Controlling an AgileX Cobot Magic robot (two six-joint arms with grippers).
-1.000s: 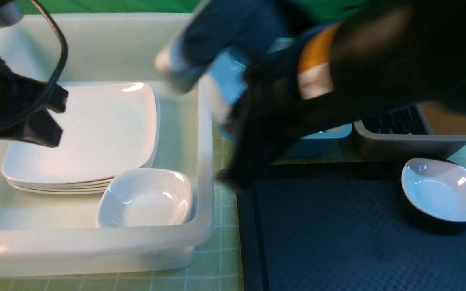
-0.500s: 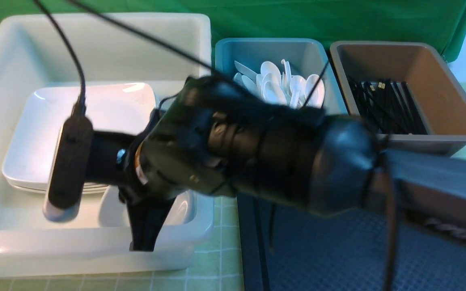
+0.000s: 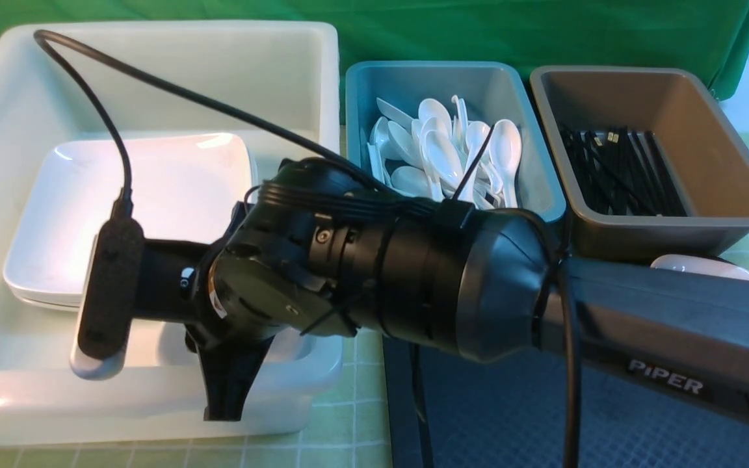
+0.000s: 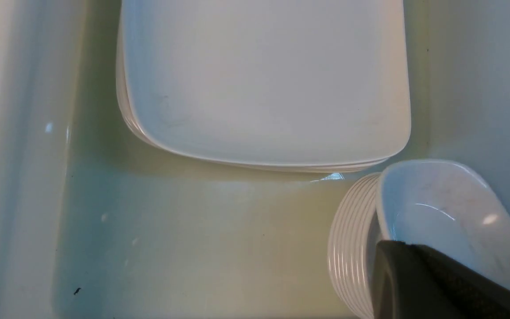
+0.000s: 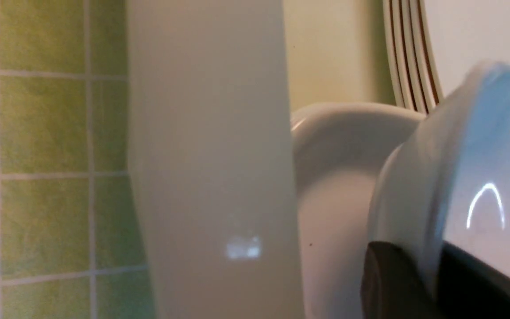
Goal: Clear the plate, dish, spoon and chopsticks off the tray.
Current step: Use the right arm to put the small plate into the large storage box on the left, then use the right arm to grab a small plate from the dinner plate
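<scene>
My right gripper (image 3: 225,390) reaches across into the white bin (image 3: 153,403) and points down. In the right wrist view it (image 5: 423,266) is shut on the rim of a small white dish (image 5: 472,177), tilted over the stack of dishes (image 5: 339,146). Large white plates (image 3: 153,208) lie stacked in the bin. A second dish (image 3: 703,265) sits at the far right of the black tray (image 3: 491,416), mostly hidden by the arm. My left gripper (image 4: 414,283) is shut and empty at the bin's left edge. No spoon or chopsticks show on the tray.
A teal bin (image 3: 358,97) holds several white spoons. Beside it a brown bin (image 3: 725,162) holds black chopsticks. The white bin's wall (image 5: 210,155) stands close to the right gripper. My right forearm (image 3: 673,338) lies across the tray.
The right arm has swung left from over the tray into the white bin and settled low over the dish stack. The left arm has drawn back to the left edge.
</scene>
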